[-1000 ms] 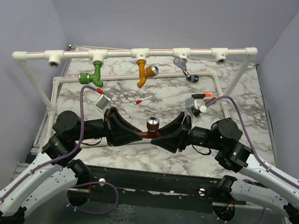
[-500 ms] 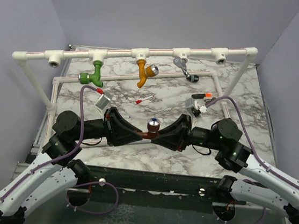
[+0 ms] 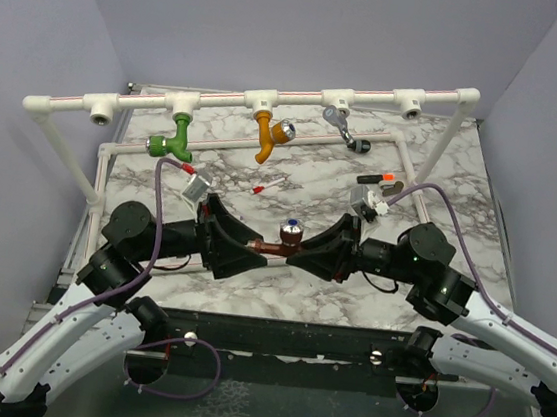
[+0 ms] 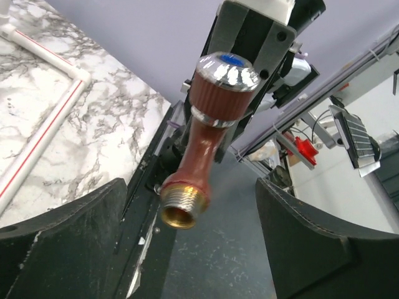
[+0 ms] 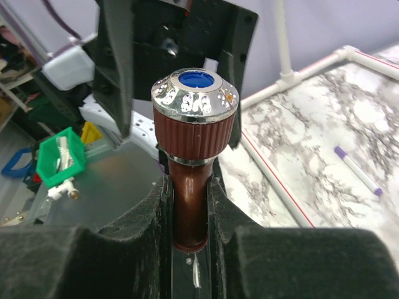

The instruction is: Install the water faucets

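The dark brown faucet (image 3: 286, 238) with its chrome knob hangs over the middle of the marble table between both grippers. My right gripper (image 5: 190, 218) is shut on its spout, fingers (image 5: 144, 224) pressed on either side below the knob (image 5: 195, 99). My left gripper (image 4: 193, 243) is open, its fingers (image 4: 62, 237) wide apart on both sides of the faucet's brass threaded end (image 4: 184, 208) without touching it. On the white pipe (image 3: 221, 97) at the back hang the green faucet (image 3: 174, 136), the mustard-orange faucet (image 3: 270, 134) and the silver-grey faucet (image 3: 340, 125).
Open tee sockets sit at the pipe's left end (image 3: 101, 108) and right end (image 3: 409, 105). A lower white pipe frame (image 3: 235, 147) runs behind the arms. Small black-and-orange pieces (image 3: 382, 179) and red-tipped pieces (image 3: 186, 170) lie on the marble. A green bin (image 5: 59, 159) stands off the table.
My left gripper has opened and let go of the brown faucet's threaded end. The right gripper stays shut on the faucet, which has shifted slightly right.
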### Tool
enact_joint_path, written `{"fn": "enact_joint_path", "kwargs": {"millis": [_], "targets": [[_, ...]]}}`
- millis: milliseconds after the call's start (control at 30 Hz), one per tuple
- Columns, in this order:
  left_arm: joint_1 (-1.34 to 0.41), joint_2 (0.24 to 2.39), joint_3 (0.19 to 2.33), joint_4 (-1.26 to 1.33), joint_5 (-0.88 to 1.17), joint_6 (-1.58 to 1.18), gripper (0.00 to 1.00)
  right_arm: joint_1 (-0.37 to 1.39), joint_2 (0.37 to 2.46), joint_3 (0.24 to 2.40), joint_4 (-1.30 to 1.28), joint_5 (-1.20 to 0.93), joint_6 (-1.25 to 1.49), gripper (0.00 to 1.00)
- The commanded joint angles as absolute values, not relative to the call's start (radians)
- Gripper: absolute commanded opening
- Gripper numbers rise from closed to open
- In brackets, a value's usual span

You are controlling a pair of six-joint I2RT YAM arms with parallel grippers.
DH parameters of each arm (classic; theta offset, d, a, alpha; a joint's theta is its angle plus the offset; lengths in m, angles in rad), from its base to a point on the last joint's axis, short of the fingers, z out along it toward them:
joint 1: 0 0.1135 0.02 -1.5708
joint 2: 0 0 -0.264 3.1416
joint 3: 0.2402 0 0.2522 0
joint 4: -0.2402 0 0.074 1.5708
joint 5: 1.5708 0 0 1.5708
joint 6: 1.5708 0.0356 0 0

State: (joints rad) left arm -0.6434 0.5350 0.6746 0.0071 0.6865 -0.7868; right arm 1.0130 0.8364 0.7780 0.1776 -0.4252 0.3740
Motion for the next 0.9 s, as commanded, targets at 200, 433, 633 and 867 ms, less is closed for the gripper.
{"fn": "enact_joint_path", "kwargs": {"millis": [200,433,633,867], "targets": [[-0.642,0.652,0.984,-0.320,0.552,-0.480,0.99,1.015,0.771,0.894,-0.172,-0.114,0.217,0.01],[-0.643,0.764,1.173,-0.388,0.505,-0.326,0.99,1.015,0.803,0.985,-0.416,0.266,0.129,0.01],[-0.643,0.882,1.352,-0.445,0.431,-0.234,0.99,1.015,0.861,1.014,-0.478,0.540,0.079,0.01],[-0.643,1.008,1.492,-0.475,0.262,-0.165,0.99,0.944,0.939,1.024,-0.439,0.644,0.010,0.01]]}}
